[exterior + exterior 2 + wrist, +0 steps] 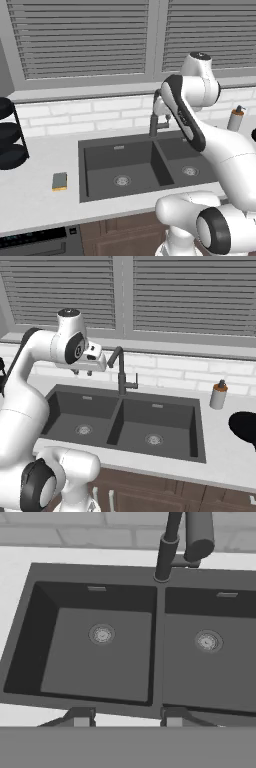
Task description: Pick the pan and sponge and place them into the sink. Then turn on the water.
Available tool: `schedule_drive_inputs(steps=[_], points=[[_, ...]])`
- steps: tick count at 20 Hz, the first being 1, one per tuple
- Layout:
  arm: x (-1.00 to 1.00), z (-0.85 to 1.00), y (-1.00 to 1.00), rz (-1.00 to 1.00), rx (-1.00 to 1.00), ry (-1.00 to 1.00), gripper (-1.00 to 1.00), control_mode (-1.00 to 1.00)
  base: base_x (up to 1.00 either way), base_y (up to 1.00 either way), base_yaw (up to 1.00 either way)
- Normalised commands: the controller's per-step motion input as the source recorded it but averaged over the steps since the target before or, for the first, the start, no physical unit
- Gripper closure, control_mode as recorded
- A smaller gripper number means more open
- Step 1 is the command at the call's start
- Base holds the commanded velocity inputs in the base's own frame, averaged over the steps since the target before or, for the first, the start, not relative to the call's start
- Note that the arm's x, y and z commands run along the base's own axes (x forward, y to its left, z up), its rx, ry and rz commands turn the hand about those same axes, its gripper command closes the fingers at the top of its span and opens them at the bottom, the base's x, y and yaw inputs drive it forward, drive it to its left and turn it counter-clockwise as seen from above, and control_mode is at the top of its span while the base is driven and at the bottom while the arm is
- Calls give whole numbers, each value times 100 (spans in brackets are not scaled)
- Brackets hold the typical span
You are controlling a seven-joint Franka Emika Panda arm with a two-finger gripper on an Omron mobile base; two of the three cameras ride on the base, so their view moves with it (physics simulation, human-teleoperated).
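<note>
The gripper (82,372) hung at the upper left of the right base view, above the sink (197,428), fingers apart and holding nothing. The sponge (60,181) lay on the counter (35,200) at the left of the left base view, beside the sink. The pan (245,428) sat at the right edge.

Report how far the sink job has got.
Nothing is done yet: both basins of the sink are bare. The gripper hovers over it, jaws apart, holding nothing. The sponge lies on the counter, the pan right of the sink; no water runs from the faucet.
</note>
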Motion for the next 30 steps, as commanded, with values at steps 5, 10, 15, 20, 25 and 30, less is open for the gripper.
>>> schedule_drive_inputs(steps=[5,10,15,20,25,30], points=[[0,0,46,0,0,5,-100,-100,0,0,0],[0,1,94,0,0,30,-100,-100,0,0,0],[0,-2,100,0,-1,23,-100,-100,0,0,0],[0,-26,80,0,-2,15,-100,-100,0,0,0],[0,-36,38,2,-4,10,-100,-100,0,0,0],[0,-49,44,0,0,0,-100,-100,0,0,0]])
